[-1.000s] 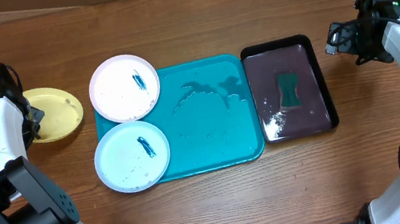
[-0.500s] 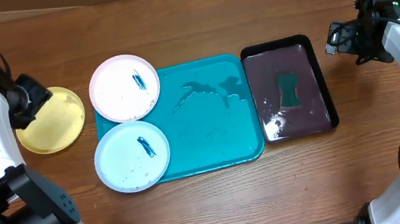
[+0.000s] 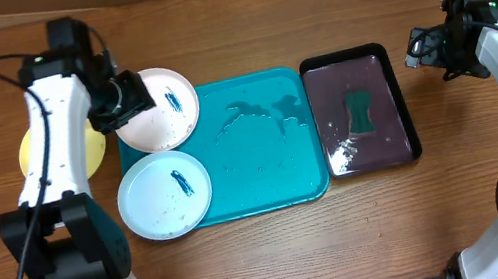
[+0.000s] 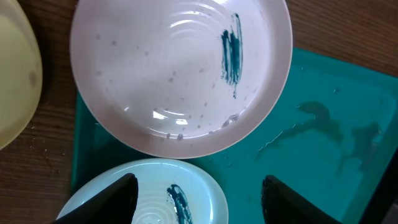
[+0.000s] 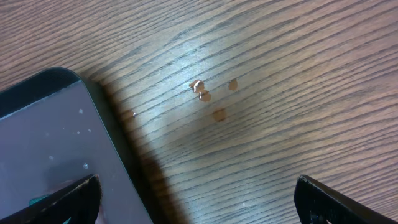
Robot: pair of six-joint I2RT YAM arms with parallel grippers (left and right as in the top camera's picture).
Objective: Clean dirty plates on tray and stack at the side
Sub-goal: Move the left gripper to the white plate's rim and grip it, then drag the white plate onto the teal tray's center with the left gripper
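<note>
The table [image 3: 279, 256] isn't the worry; the wet turquoise tray [image 3: 265, 172] in the middle is. Both smeared plates overhang its left rim, so I'd guess they rock. The white plate [image 3: 169, 112] is at the far-left corner and the pale blue plate [image 3: 153, 201] at the near-left, their edges so close I can't tell if they touch.

The left gripper [image 3: 126, 101] hangs over the white plate's left edge, fingers apart and empty. A pinch on that slick rim could slip or tip it into the blue one. The yellow plate [image 3: 27, 158] lies on the wood just left, partly under that arm, where a swing could knock it.

The left side is crowded. There is bare wood along the near and far edges. The black tray [image 3: 403, 103] sits just right of the turquoise one, holding the sponge [image 3: 359, 111]. The right gripper [image 3: 424, 44] hovers beyond it, wide open and empty.
</note>
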